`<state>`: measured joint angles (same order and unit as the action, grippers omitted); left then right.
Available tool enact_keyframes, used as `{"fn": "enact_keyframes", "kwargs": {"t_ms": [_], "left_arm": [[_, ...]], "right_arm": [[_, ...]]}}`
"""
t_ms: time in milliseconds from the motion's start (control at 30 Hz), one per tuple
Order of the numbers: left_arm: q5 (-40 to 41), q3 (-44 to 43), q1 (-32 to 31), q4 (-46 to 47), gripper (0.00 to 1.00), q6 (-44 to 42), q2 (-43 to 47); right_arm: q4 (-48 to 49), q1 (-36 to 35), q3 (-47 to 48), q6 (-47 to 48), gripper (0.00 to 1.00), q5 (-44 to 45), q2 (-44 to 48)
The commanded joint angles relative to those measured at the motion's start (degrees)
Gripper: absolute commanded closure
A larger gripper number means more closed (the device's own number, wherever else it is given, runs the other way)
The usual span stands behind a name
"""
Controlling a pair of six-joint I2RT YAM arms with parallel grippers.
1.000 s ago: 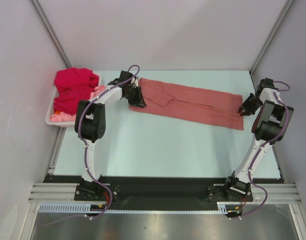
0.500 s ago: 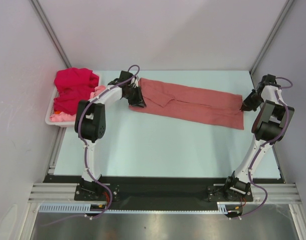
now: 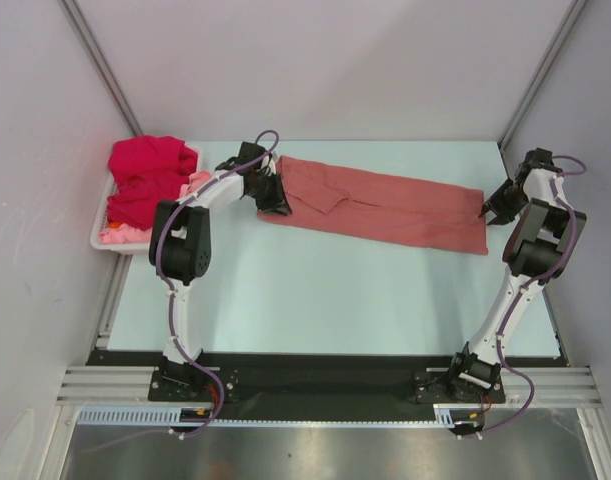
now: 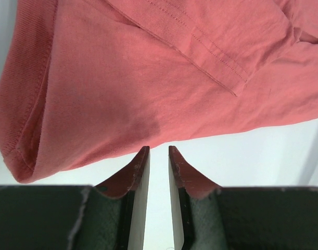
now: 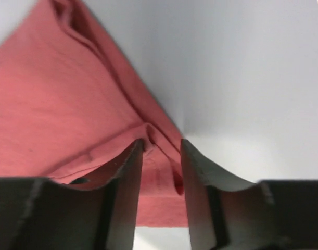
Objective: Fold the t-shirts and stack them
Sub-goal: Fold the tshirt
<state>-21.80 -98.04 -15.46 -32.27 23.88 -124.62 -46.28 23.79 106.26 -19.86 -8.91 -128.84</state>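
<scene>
On the table (image 3: 315,290), salmon-red t-shirt (image 3: 385,205) lies just beyond parted left jaws, right edge between parted right jaws.

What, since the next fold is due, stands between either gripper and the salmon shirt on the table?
Nothing visible does. The left gripper sits right at the left end of the salmon-red t-shirt; the right gripper has its jaws astride the shirt's right edge.

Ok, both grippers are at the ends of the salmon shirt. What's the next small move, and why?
Probably close the right gripper on the shirt's right edge: a ridge of cloth lies between its parted fingers, not yet pinched. The left gripper is open too, its tips at the shirt's edge with only table between them.
</scene>
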Motion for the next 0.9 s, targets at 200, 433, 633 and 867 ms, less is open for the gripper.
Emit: {"fn": "enact_keyframes", "kwargs": {"t_ms": [200, 433, 633, 867], "left_arm": [[0.53, 3.02, 0.87, 0.98, 0.68, 0.29, 6.66], [-2.18, 10.32, 3.24, 5.99, 0.45, 4.77, 10.44], [-3.68, 12.95, 4.83, 7.48, 0.42, 6.79, 11.15], [-6.32, 18.23, 7.02, 12.67, 0.41, 10.40, 12.47]], "right_arm": [[-5.32, 2.48, -7.44, 0.79, 0.40, 9.44, 12.45], [6.10, 6.27, -28.28, -6.33, 0.34, -8.31, 23.44], [13.49, 6.27, -35.85, -9.94, 0.33, -14.03, 23.99], [15.78, 6.27, -35.95, -11.26, 0.36, -14.47, 21.35]]}}
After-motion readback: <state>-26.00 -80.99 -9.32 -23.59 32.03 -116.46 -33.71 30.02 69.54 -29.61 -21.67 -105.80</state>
